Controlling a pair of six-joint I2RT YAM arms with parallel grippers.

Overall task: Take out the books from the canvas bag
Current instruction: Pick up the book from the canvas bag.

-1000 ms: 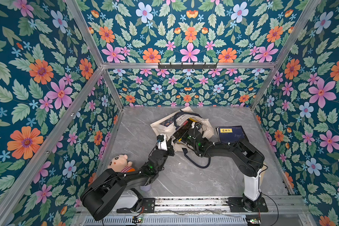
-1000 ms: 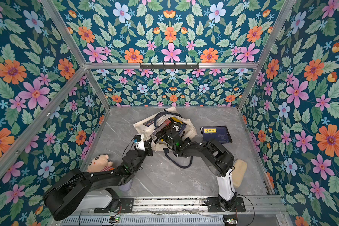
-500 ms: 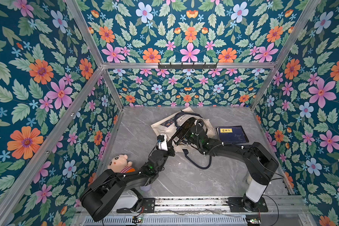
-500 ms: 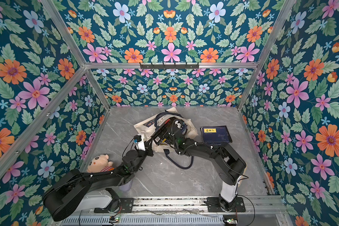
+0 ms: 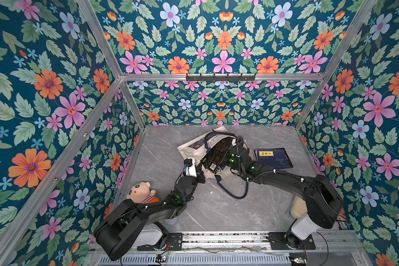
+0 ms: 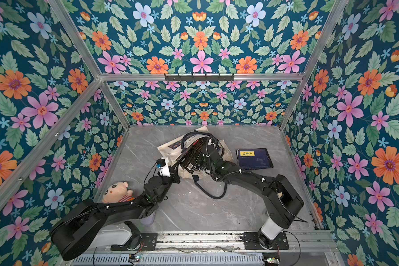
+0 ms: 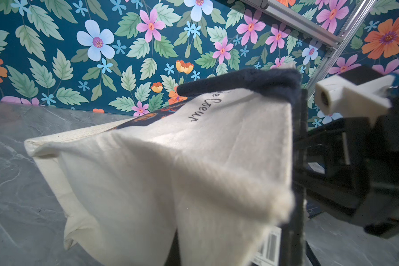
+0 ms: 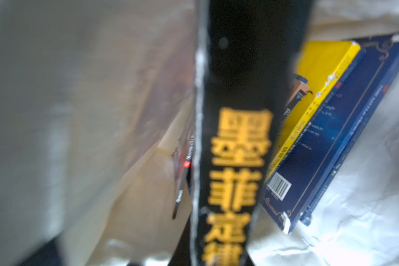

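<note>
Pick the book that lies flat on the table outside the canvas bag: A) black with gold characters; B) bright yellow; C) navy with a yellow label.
C: the navy book lies flat on the table beside the canvas bag; the right gripper holds the black book at the bag's mouth.

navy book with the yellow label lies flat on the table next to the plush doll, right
Not by the plush doll: both top views show the navy book flat on the table on the canvas bag's other side.
</note>
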